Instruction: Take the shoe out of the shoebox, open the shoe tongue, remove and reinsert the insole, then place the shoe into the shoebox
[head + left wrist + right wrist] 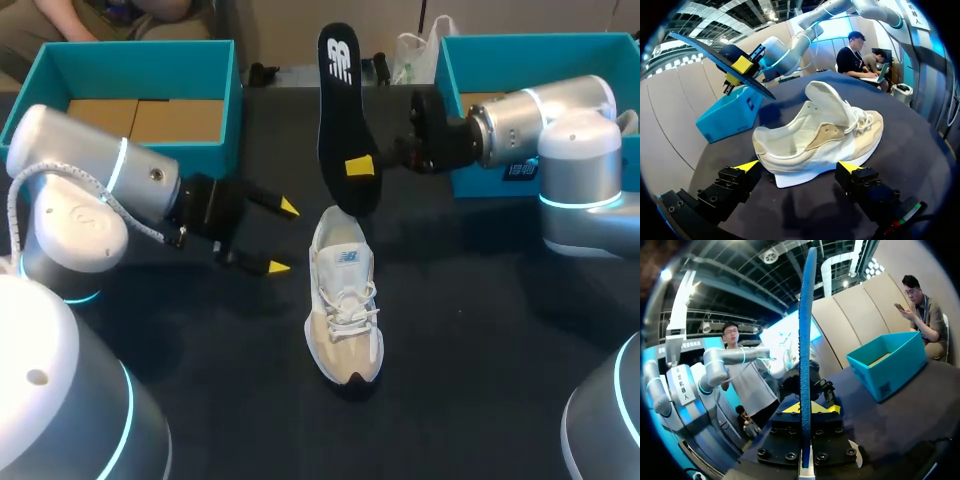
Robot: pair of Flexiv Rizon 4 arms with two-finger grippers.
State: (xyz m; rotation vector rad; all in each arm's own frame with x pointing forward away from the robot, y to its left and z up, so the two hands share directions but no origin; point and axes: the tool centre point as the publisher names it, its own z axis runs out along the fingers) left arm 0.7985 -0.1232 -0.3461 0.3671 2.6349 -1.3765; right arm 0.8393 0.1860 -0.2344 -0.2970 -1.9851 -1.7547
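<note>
Held: thin black foam insole (340, 110), judged light, flexible but holding its shape; best taken across its narrow width near one end. Grip: right gripper (362, 166) pinches it flat between both yellow tips near its lower end; it stands upright in the air above the shoe's far end. On black tabletop (480, 350), mid-table: cream-and-white lace-up sneaker (343, 305), toe near, tongue lifted. Just left of its heel: left gripper (278, 237), fingers spread wide, touching nothing. One teal cardboard shoebox (140, 60) far left, second teal shoebox (530, 45) far right
</note>
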